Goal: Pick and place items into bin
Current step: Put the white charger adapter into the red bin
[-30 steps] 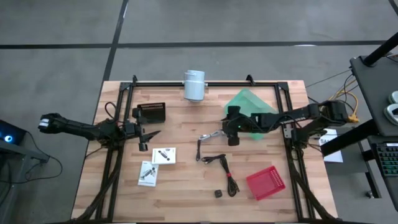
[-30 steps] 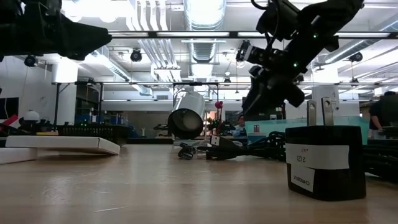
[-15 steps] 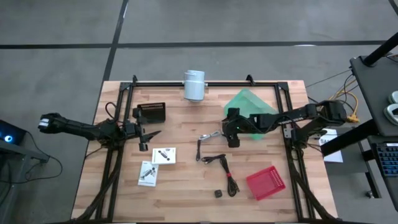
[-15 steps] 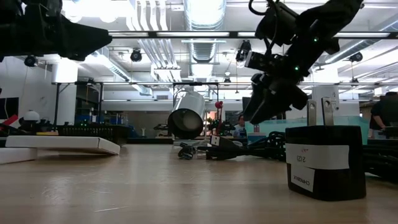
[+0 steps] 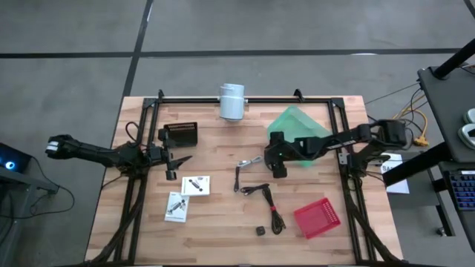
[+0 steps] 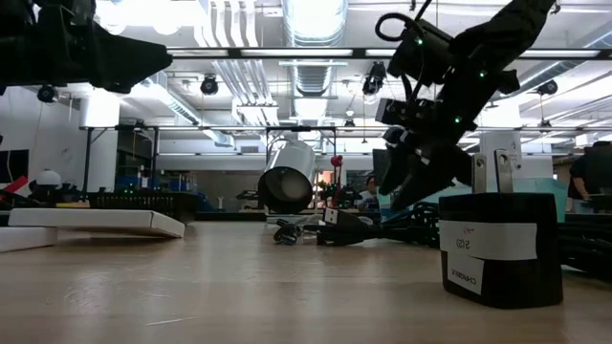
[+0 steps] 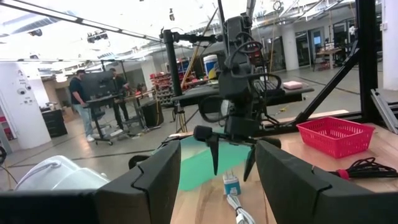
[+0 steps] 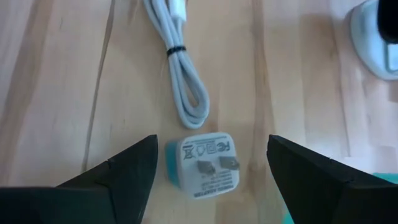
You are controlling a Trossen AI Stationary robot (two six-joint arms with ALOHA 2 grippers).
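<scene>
On the left side of the table (image 5: 223,230), the left gripper (image 5: 180,165) waits above the wood with its fingers apart and nothing in them. Just right of it, and nearer, lie two white packets (image 5: 195,185), one resting partly on the other.

Near the middle of the table the right gripper (image 5: 273,161) hangs over a small white plug block (image 8: 203,163). Its fingers (image 8: 118,174) are spread wide, one on each side of the block, and they hold nothing. The block lies on its back with its two metal pins facing up at the camera. A white cord (image 8: 185,81) is tied in a long loop just beside it. The cord's long way runs straight away from the block.

I think the next job is to grab the block. To do it well, the gripper should come straight down, keep the block in the middle, and squeeze its flat sides, not the pins.

Farther right, the green bin (image 5: 297,122) sits on the far side, and a red basket (image 5: 318,217) sits on the near side.
</scene>
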